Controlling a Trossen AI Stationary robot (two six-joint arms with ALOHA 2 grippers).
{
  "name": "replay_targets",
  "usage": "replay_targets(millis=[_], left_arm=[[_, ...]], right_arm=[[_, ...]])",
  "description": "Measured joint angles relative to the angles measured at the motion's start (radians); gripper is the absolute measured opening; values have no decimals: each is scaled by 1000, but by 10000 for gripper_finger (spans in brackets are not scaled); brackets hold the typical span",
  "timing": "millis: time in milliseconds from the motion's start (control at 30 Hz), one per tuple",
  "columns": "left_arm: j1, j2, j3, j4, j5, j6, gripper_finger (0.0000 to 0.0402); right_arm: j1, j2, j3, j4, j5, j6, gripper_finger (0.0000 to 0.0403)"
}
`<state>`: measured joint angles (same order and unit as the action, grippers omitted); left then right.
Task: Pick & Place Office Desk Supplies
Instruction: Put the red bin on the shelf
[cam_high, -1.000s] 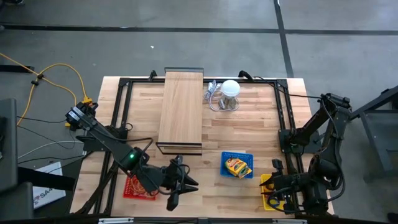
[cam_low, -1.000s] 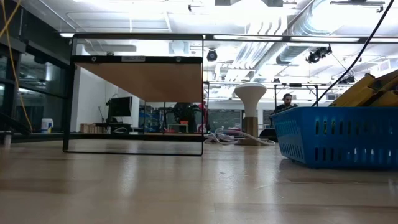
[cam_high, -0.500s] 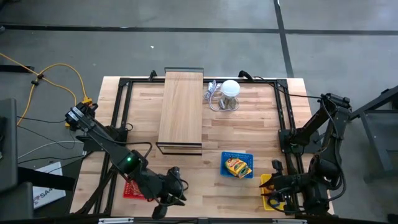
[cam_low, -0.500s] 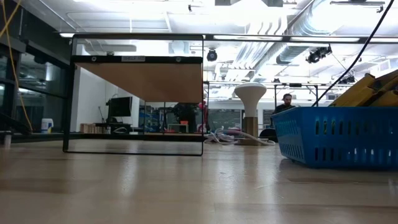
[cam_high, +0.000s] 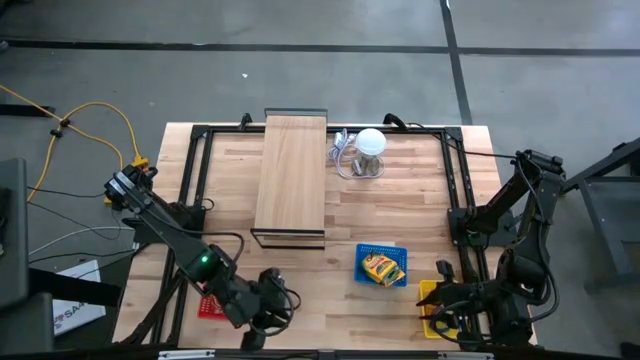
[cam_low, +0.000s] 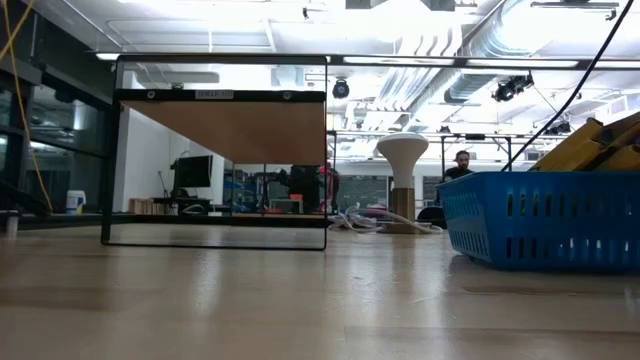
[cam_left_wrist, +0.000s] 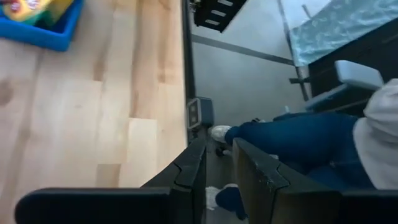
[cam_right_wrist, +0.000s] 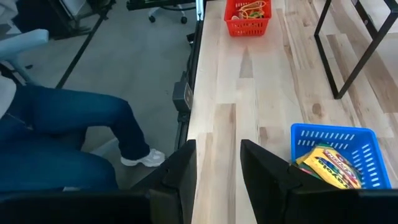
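Left end effector (cam_high: 258, 335) empty, beside red basket (cam_high: 212, 300) of supplies.

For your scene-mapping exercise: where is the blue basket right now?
In the high view the blue basket sits on the table's near right side, just right of the wooden shelf's near end, holding yellow packs.

Both arms (cam_high: 175, 235) dark, jointed; green light on left arm; possibly black cabling.
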<state>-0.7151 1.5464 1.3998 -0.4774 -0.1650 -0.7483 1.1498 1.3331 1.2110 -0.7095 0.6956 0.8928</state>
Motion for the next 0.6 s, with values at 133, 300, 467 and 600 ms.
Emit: replay_targets(millis=[133, 300, 467, 600], left_arm=[[1, 4, 0, -40, -47, -36, 77], [7, 4, 0, -130, -74, -118, 77], [1, 4, 0, -190, -72, -192, 77], [-19, 4, 0, -232, -97, -285, 77]], right_arm=[[0, 0, 0, 11, 0, 0, 112], [0, 0, 0, 12, 0, 0, 112], [0, 0, 0, 12, 0, 0, 112], [0, 0, 0, 12, 0, 0, 112]])
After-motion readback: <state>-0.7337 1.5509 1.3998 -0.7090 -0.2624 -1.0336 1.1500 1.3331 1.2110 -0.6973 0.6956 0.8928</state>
